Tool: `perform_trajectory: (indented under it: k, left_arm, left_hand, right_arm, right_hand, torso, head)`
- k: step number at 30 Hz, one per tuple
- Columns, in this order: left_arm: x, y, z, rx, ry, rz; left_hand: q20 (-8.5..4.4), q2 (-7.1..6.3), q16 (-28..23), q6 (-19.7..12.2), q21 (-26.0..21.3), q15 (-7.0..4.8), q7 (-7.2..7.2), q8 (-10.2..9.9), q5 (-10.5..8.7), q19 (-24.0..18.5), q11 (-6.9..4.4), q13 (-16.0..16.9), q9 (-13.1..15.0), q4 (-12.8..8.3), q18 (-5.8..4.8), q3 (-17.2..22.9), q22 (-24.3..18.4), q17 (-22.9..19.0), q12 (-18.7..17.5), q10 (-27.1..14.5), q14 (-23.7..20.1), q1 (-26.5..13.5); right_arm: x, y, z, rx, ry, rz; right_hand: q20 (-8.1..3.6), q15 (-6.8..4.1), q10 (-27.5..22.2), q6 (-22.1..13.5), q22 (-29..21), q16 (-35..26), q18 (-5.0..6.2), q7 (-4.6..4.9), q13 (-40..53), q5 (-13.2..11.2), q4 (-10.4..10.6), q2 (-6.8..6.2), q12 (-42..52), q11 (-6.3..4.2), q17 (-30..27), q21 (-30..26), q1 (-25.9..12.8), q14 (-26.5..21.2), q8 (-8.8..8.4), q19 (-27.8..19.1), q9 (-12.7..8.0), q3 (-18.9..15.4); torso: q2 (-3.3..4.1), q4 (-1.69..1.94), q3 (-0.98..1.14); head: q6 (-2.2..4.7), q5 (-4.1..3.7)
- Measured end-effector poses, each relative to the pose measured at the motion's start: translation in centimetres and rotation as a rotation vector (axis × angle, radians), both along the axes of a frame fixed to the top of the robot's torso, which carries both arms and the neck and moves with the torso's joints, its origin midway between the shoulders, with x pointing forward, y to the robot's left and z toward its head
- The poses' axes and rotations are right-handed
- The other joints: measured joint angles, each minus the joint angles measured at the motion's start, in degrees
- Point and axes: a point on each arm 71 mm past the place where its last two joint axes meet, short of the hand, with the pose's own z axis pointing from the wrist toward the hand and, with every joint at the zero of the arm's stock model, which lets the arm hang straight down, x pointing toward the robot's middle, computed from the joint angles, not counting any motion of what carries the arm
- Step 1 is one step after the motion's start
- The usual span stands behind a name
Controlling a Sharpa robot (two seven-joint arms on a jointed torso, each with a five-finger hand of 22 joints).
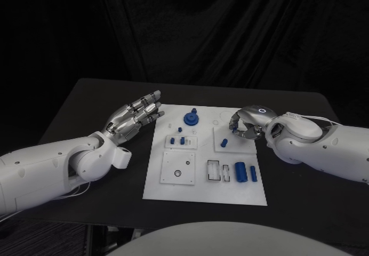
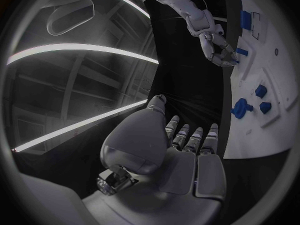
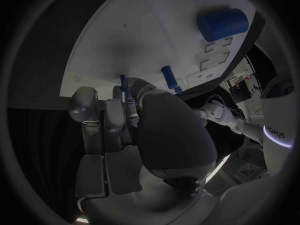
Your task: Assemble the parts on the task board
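The right hand [image 1: 245, 125], right of centre in the head view, curls over the task board [image 1: 206, 195] pinching a small blue part [image 3: 124, 83], while the left hand [image 1: 137, 116] hovers empty, fingers spread, by the board's upper-left corner.

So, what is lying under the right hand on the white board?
Under the right hand, bare task board and a small blue part beside its fingers show; whatever lies beneath the palm is covered.
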Motion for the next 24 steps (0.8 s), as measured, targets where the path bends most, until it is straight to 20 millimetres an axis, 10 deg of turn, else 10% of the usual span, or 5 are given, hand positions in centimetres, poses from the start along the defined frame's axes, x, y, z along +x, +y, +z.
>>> perform_trajectory:
  k: [13,24]
  left_arm:
    - [0.0,-0.3,-0.2,0.000,0.005,-0.005]
    - [-0.1,0.0,-0.4,0.005,0.011,0.001]
  left_hand:
    - [0.00,0.21,0.0,0.2,0.0,0.10,0.20,0.0,0.00,0.0,0.21,0.0,0.0,-0.2,0.00,-0.2,0.1,0.0,0.0,0.2,0.1,0.2]
    - [0.00,0.21,0.0,0.2,0.0,0.19,0.20,0.0,0.12,0.0,0.22,0.1,0.0,-0.5,0.00,0.2,0.1,0.0,0.0,0.2,0.2,0.2]
  right_arm:
    - [0.0,0.6,3.6,0.024,-0.055,0.029]
    - [-4.8,7.4,4.7,0.072,0.006,0.226]
  right_hand:
    - [0.22,0.08,0.0,-0.8,0.0,-0.7,0.00,-0.01,-0.5,-1.8,0.2,0.01,0.0,0.00,-0.9,-0.9,-0.6,-0.4,0.72,-0.2,0.6,0.2]
    - [0.22,0.23,0.5,-1.4,0.0,0.0,0.00,0.20,-0.7,-2.5,-0.5,-0.35,-0.2,0.47,0.3,0.8,-0.3,-0.2,1.11,-0.2,1.0,0.9]
  torso:
    - [0.02,0.02,-0.08]
    - [-0.03,0.07,-0.24]
  head:
    - [0.00,0.23]
    - [0.00,1.46]
